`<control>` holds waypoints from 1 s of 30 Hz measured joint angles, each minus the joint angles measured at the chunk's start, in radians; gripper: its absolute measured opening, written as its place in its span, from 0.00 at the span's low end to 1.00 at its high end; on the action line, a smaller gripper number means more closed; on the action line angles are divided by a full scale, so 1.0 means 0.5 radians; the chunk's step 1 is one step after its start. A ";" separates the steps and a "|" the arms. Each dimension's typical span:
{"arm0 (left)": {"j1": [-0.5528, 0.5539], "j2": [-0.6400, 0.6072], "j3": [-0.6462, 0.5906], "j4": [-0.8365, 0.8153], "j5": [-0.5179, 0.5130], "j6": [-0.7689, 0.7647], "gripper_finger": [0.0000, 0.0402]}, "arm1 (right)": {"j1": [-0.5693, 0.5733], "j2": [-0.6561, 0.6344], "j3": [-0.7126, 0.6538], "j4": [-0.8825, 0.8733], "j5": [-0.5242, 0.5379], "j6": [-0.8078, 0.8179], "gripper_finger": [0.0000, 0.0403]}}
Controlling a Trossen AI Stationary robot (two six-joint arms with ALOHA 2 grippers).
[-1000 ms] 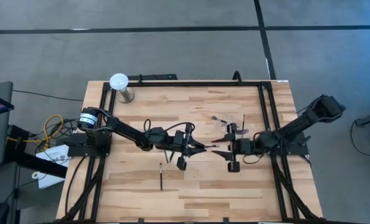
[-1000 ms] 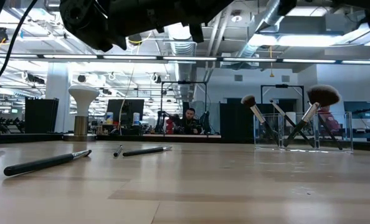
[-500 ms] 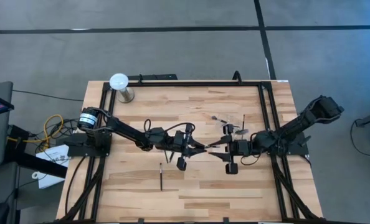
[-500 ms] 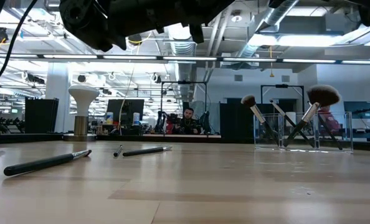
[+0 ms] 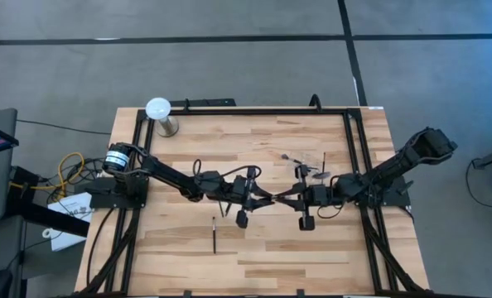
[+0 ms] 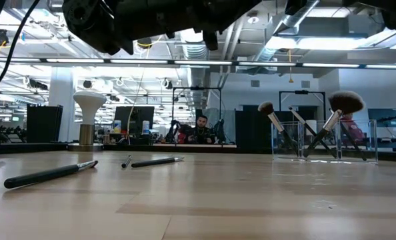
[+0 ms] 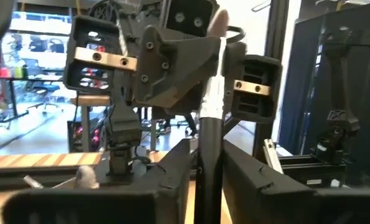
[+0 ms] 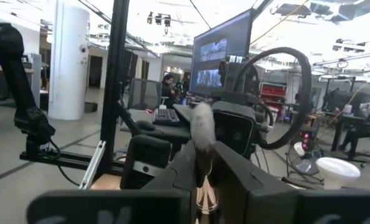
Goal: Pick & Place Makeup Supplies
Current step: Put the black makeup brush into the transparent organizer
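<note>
Mid-table handover: at frame centre the right hand (image 5: 289, 199) has just closed on a makeup brush (image 7: 210, 134) that the left hand (image 5: 258, 199) is loosening around, while other brushes (image 6: 49, 173) still lie lower left.

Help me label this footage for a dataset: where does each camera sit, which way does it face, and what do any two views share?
High view: above the table, looking straight down; both arms show, the left gripper and right gripper meeting mid-table.
Low view: at table-top height, looking level across brushes lying flat to the clear holder; dark arm parts overhead.
Left wrist view: on the left arm, facing the right gripper, a held brush between.
Right wrist view: on the right arm, facing the left arm.
Shared: both wrist views show that brush.
</note>
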 joint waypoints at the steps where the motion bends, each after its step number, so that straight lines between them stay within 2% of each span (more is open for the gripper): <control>1: -0.001 0.000 0.000 -0.008 -0.032 0.000 0.21 | 0.002 -0.002 0.001 -0.027 0.015 0.016 0.07; 4: -0.001 0.000 -0.003 -0.050 -0.176 0.001 0.25 | 0.020 -0.006 0.001 -0.137 0.185 0.032 0.04; 7: 0.007 0.000 -0.003 -0.100 -0.424 0.002 0.29 | 0.053 -0.052 0.002 -0.269 0.482 0.021 0.04; 10: 0.014 0.000 -0.003 -0.151 -0.635 0.046 0.32 | 0.080 -0.170 0.002 -0.538 0.655 0.026 0.06; 13: 0.020 0.000 -0.003 -0.149 -0.760 0.132 0.35 | 0.104 -0.329 0.001 -0.873 0.797 0.085 0.05; 16: 0.028 0.000 -0.001 -0.153 -0.773 0.153 0.37 | 0.128 -0.509 0.001 -1.250 1.103 0.237 0.04; 18: 0.021 0.000 -0.001 -0.153 -0.757 0.153 0.38 | 0.136 -0.618 0.001 -1.509 1.358 0.461 0.04; 20: 0.018 0.000 -0.001 -0.161 -0.747 0.152 0.38 | 0.134 -0.733 0.000 -1.769 1.514 0.712 0.04; 25: 0.016 0.000 -0.001 -0.165 -0.749 0.152 0.37 | 0.063 -0.934 0.000 -2.361 1.559 1.195 0.04; 30: 0.015 0.000 -0.001 -0.236 -0.743 0.119 0.37 | -0.048 -0.973 0.000 -2.883 1.552 1.601 0.04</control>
